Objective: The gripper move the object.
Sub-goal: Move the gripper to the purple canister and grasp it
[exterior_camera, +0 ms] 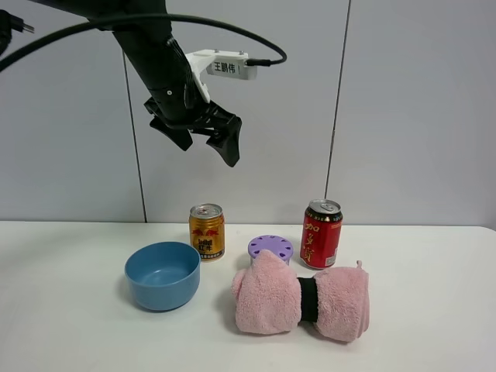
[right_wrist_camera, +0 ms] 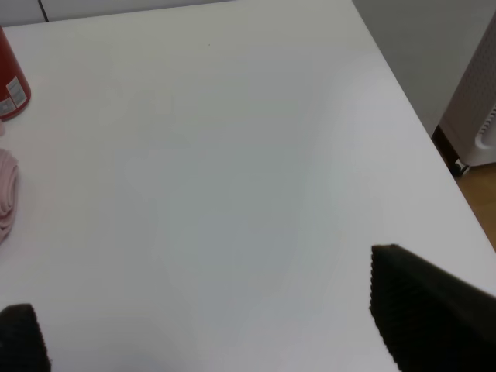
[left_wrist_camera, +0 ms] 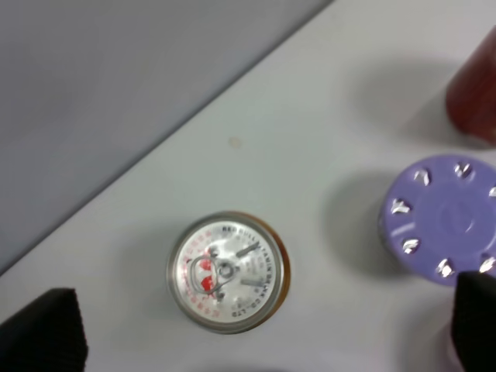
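Observation:
The object [exterior_camera: 270,247] is a small tub with a lilac lid pierced by petal-shaped holes. It stands on the white table between two cans, its front hidden by a pink towel. My left gripper [exterior_camera: 208,149] hangs high above the table, over the gold can and the tub, open and empty. In the left wrist view the lilac lid [left_wrist_camera: 446,221] lies close to one black fingertip [left_wrist_camera: 474,318], with the other fingertip [left_wrist_camera: 43,329] far off; the left gripper [left_wrist_camera: 260,325] holds nothing. The right gripper [right_wrist_camera: 225,333] stands open over bare table.
A gold can [exterior_camera: 207,231] [left_wrist_camera: 227,271] stands left of the tub and a red can [exterior_camera: 321,233] right of it. A blue bowl [exterior_camera: 129,273] sits front left. A rolled pink towel [exterior_camera: 267,298] with a black band lies in front. The table's right edge [right_wrist_camera: 411,101] drops to the floor.

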You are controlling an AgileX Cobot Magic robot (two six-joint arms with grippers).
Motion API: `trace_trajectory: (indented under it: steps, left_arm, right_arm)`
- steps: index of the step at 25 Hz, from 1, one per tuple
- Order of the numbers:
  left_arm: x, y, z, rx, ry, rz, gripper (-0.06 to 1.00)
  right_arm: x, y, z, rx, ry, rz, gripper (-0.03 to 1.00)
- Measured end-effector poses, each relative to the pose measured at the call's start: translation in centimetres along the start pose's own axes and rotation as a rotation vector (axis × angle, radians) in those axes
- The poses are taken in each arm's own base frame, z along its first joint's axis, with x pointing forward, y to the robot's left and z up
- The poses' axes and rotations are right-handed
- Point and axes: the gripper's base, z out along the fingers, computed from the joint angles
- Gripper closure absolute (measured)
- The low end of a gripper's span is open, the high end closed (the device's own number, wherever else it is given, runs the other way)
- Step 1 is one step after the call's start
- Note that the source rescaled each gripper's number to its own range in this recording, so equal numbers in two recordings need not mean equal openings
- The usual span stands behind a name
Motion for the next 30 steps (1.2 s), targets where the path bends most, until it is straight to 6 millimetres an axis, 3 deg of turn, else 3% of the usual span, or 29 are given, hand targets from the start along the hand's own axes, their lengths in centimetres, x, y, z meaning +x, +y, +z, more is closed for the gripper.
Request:
trace_trajectory:
  steps: [6, 11, 22, 30]
  left_arm:
    - [0.9, -0.9, 3.2, 0.016, 0.188, 0.057, -0.01]
    - [0.9, -2.3, 3.7, 0.029, 0.206, 0.132, -0.01]
    - [-0.3, -9.3, 4.1, 0.153, 0.085, 0.650, -0.01]
    - [0.4, -10.1, 6.9, 0.234, 0.034, 0.611, -0.01]
  right_arm:
    - [0.0, 0.0, 0.0, 0.000, 0.000, 0.000, -0.03]
    - [0.0, 0.0, 0.0, 0.000, 0.000, 0.000, -0.03]
    - [0.0, 0.0, 0.0, 0.000, 0.000, 0.000, -0.03]
    - [0.0, 0.0, 0.0, 0.000, 0.000, 0.000, -0.03]
